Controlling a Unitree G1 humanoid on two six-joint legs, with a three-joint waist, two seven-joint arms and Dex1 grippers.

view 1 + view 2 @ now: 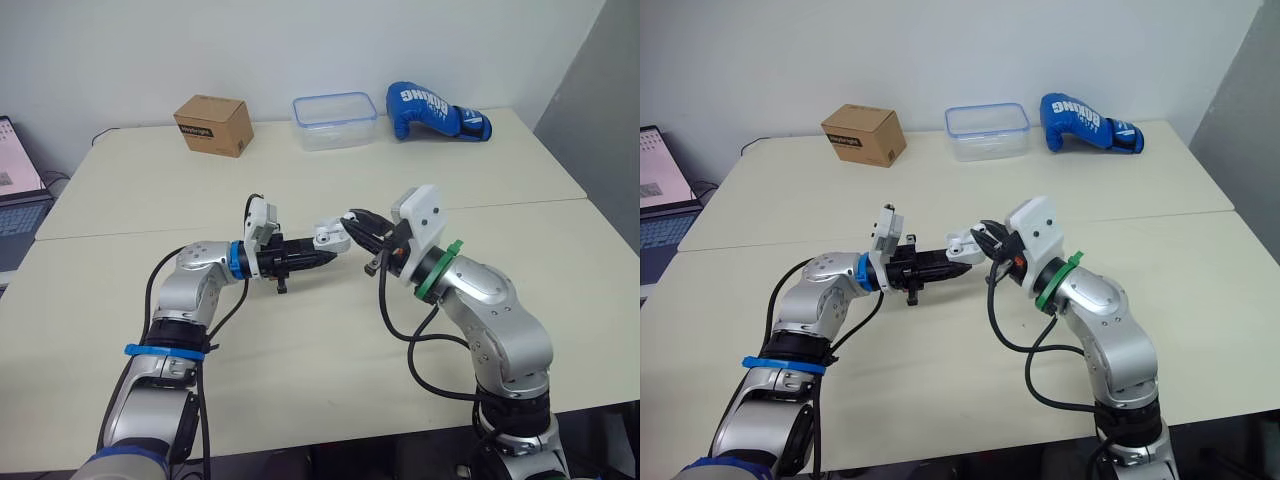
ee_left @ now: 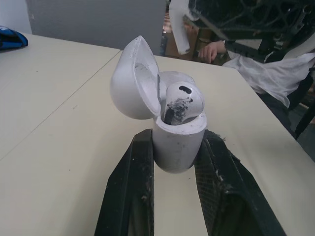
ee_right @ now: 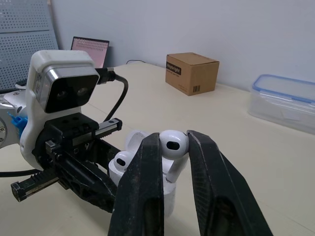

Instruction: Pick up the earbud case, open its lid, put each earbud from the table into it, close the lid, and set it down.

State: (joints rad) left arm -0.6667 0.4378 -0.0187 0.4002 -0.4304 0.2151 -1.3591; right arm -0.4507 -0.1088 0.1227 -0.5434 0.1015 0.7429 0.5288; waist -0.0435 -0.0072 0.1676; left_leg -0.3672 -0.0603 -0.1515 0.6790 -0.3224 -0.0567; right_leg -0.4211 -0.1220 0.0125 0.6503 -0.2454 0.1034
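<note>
My left gripper (image 1: 322, 256) is shut on the white earbud case (image 1: 326, 237), holding it above the table's middle. In the left wrist view the black fingers (image 2: 140, 162) clamp the case body (image 2: 178, 145). Its lid (image 2: 130, 81) stands open, and one earbud (image 2: 183, 101) sits in a slot. My right gripper (image 1: 358, 222) is shut on the second earbud (image 3: 172, 145), just above the open case (image 3: 125, 164), with the stem pointing down toward it. The same earbud (image 2: 179, 24) also hangs in the left wrist view.
At the table's far side stand a cardboard box (image 1: 213, 124), a clear plastic container (image 1: 335, 120) and a blue boxing glove (image 1: 435, 112). A laptop (image 1: 15, 190) sits off the left edge. A person's hand (image 2: 212, 49) rests beyond the table.
</note>
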